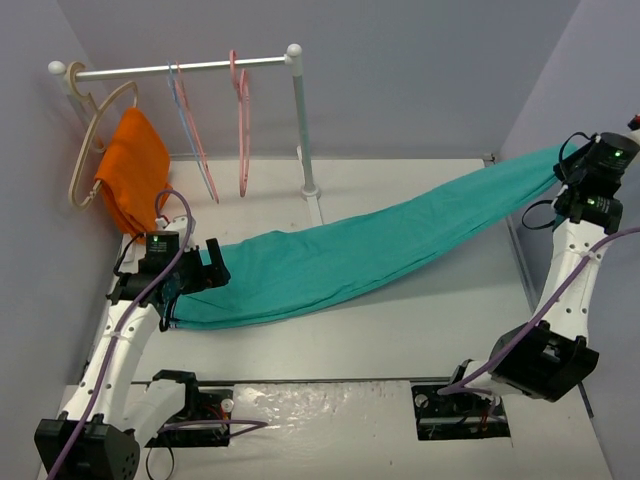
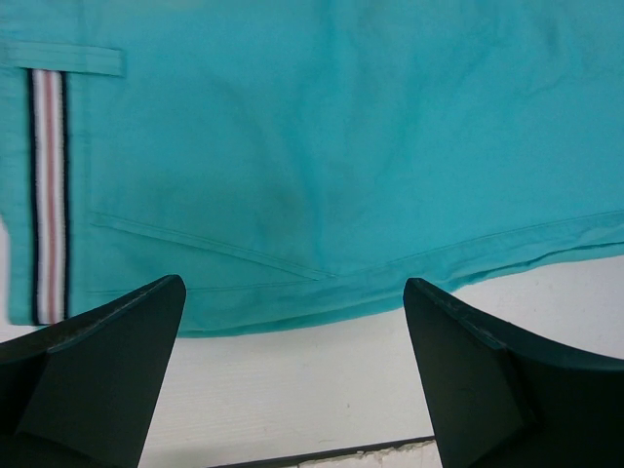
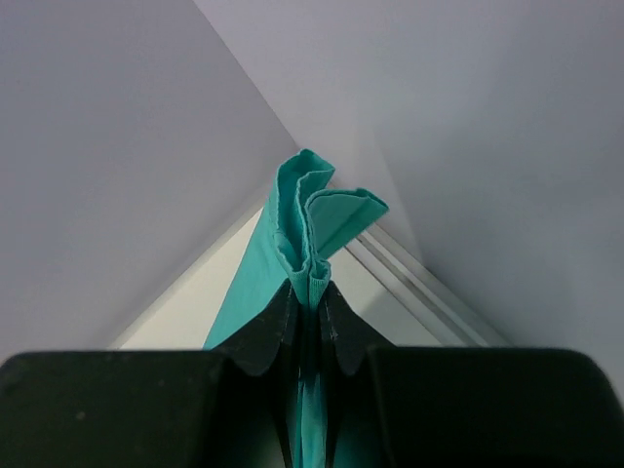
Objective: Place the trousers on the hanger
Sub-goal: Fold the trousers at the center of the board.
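The teal trousers (image 1: 350,255) stretch from the table's left side up to the far right. My right gripper (image 1: 566,172) is shut on the leg end and holds it raised; in the right wrist view the bunched fabric (image 3: 304,210) sticks out from between the closed fingers (image 3: 268,331). My left gripper (image 1: 212,268) is open and empty just above the waist end, which rests on the table. The left wrist view shows the waist (image 2: 322,146) with its striped band (image 2: 49,195) beyond the spread fingers (image 2: 107,361). The salmon-pink hanger (image 1: 242,120) hangs on the rail.
A white rail (image 1: 180,68) on a post (image 1: 303,130) stands at the back. It carries a pale blue hanger (image 1: 192,130) and a beige hanger (image 1: 85,150) with an orange cloth (image 1: 133,170). Grey walls close in the left, back and right.
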`<state>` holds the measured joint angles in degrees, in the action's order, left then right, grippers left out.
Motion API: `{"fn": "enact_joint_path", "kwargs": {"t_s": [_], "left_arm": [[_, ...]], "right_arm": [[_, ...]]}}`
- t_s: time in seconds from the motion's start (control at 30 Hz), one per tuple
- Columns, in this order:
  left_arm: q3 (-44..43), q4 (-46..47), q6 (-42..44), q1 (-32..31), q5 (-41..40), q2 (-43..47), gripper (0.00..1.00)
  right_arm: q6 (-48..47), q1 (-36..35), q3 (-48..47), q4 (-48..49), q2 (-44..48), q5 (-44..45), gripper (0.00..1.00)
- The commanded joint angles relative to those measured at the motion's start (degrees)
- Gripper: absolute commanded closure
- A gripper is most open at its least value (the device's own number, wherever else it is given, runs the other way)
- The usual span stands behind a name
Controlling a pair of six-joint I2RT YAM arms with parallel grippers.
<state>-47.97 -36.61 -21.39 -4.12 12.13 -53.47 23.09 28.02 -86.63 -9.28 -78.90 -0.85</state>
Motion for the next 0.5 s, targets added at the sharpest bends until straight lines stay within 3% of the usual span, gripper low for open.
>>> {"fn": "enact_joint_path", "kwargs": {"t_s": [0.0,0.3,0.47], "left_arm": [[-0.55,1.80,0.56,0.08,-0.36,0.92,0.06],[-0.21,1.27,0.48,0.08,-0.35,2.12,0.06],[-0.32,1.27,0.47,0.08,-0.35,1.93,0.06]], "right_arm": [[-4.39,5.41,-7.48,3.13,-2.17,-4.24,1.00],[-6.55,5.56,-15.88,2.87,-6.29,-3.69,1.00],[-10.59,1.96,-21.20,2.72,-8.05,-3.40,1.00]]}}
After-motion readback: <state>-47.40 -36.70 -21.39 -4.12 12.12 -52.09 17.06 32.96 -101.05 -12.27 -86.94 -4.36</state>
